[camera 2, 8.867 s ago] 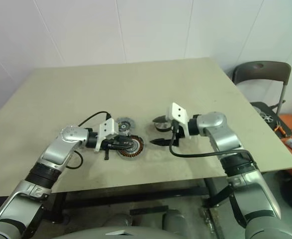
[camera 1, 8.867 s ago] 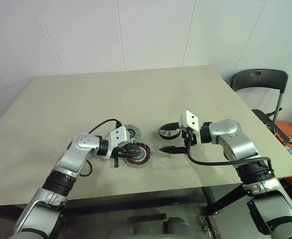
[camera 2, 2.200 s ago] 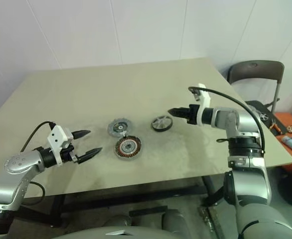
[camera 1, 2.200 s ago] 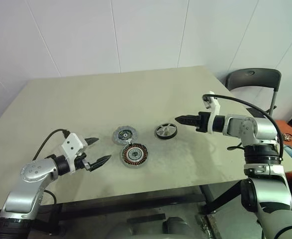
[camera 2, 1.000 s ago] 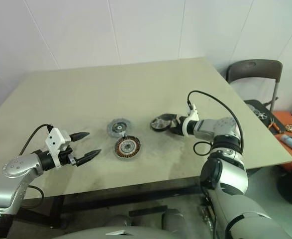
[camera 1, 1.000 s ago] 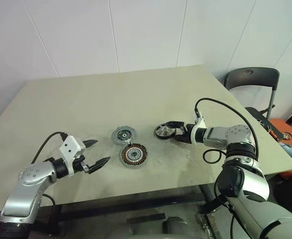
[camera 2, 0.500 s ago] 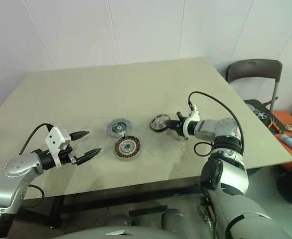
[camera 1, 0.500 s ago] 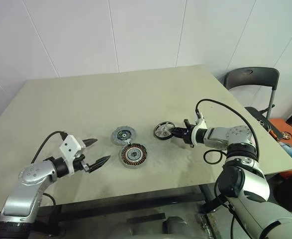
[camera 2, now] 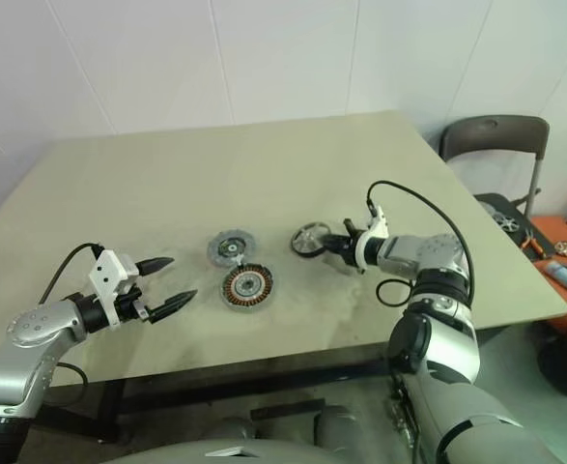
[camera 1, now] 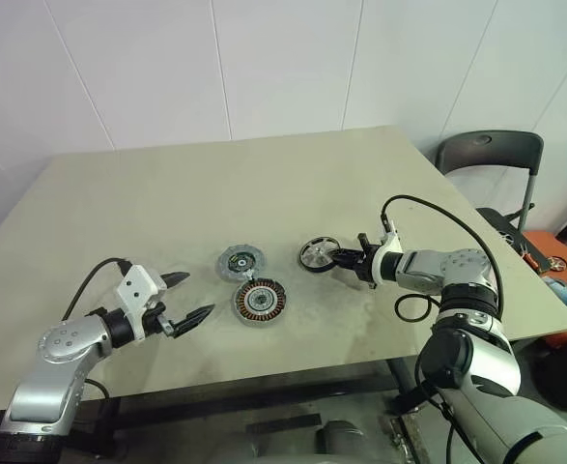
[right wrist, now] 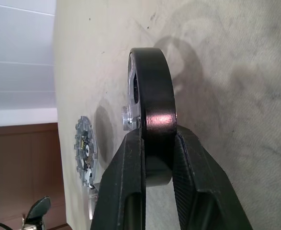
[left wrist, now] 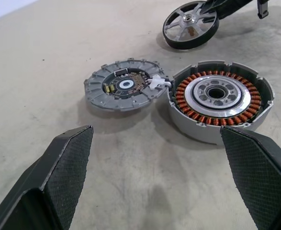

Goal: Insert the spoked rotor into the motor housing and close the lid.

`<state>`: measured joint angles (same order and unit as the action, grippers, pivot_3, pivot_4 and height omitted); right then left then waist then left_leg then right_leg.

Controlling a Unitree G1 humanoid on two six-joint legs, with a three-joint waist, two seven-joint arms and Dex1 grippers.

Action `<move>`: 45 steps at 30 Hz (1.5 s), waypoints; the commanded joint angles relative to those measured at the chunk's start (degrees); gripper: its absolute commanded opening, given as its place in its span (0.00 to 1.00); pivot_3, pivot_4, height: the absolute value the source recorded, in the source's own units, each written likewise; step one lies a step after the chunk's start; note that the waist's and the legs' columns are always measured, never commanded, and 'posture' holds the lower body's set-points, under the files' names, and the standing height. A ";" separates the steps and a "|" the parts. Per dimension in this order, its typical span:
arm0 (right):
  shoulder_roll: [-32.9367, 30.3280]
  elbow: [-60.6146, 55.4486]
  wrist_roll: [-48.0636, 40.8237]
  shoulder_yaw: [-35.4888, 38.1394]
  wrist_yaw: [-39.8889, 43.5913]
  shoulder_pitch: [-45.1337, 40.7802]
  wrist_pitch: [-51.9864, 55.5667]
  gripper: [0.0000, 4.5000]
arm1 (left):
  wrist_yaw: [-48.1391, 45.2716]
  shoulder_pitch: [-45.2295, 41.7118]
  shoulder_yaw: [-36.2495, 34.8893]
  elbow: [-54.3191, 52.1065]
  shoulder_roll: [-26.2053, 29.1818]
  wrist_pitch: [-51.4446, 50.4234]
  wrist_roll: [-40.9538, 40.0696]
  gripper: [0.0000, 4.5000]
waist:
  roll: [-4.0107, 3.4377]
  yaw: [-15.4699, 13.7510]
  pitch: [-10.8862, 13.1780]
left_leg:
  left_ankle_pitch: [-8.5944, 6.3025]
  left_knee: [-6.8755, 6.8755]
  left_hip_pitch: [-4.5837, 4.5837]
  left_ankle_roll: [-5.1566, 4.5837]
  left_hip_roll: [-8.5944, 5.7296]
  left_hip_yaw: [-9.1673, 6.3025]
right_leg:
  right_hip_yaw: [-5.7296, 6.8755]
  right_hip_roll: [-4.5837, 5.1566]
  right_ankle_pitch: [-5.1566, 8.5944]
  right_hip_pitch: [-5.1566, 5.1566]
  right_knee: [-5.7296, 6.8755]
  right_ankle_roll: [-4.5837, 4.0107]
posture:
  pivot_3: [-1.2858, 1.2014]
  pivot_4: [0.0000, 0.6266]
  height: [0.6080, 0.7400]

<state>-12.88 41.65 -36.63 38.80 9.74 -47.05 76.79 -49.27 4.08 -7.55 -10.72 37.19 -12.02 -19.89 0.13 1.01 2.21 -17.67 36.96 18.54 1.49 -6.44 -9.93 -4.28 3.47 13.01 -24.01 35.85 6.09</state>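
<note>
A beige worktop (camera 1: 167,193) stands against a white panelled wall, with a dark folding chair (camera 1: 486,159) at the right edge of the frame.

Near the middle of the worktop lie three round parts. The motor housing (camera 1: 259,301), with its ring of copper windings facing up, sits lowest in the frame. The lid (camera 1: 240,262) lies flat just above and to the left of it, the two rims touching or nearly so, its dark centre upward. To the right of both, at centre frame, is the spoked rotor (camera 1: 319,254), black rimmed with silver spokes.

The right gripper (camera 1: 347,258) reaches in from the right of the frame, and its fingers (right wrist: 130,182) are clamped on the rotor's black rim, one on each face. The rotor is face up and tilted a little rather than lying flat; whether its lower rim touches the worktop cannot be told.

The left gripper (camera 1: 183,298) hovers at the lower left of the frame, well apart from the housing and pointing towards it. Its fingers (left wrist: 63,163) are spread wide and hold nothing.
</note>
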 commanded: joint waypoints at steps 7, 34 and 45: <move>-0.38 -6.96 -3.21 1.44 -1.05 -0.21 4.72 0.09 | 0.12 -2.66 -0.51 0.11 -0.08 1.13 0.32 1.00 | -0.04 -0.06 0.02 | 0.00 -0.01 0.01 -0.01 0.00 -0.01 | 0.00 0.01 0.00 -0.01 -0.02 0.00 | 0.52 0.00 1.00; 4.58 -17.97 -24.45 -10.50 -7.07 2.80 15.71 0.09 | 0.10 -0.99 -2.33 -1.87 0.87 0.43 -0.25 1.00 | -0.09 -0.02 0.05 | -0.01 -0.10 0.11 -0.02 0.01 -0.03 | 0.00 0.01 -0.01 -0.11 -0.12 0.00 | 0.52 0.00 1.00; 4.46 -22.55 -36.68 -19.84 -12.39 6.19 15.71 0.09 | 0.37 0.35 -3.49 -2.63 0.97 0.20 -0.39 1.00 | -0.11 0.05 0.07 | -0.02 -0.10 0.12 -0.03 0.04 -0.03 | 0.00 -0.01 0.00 -0.12 -0.16 0.01 | 0.52 0.00 1.00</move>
<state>-8.76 20.39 -69.62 18.61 -1.90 -40.30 92.19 -49.40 4.57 -9.72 -11.45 37.63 -12.04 -19.49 0.02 1.06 2.28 -17.68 36.86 18.67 1.47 -6.40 -9.95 -4.28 3.46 13.01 -24.13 35.68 6.11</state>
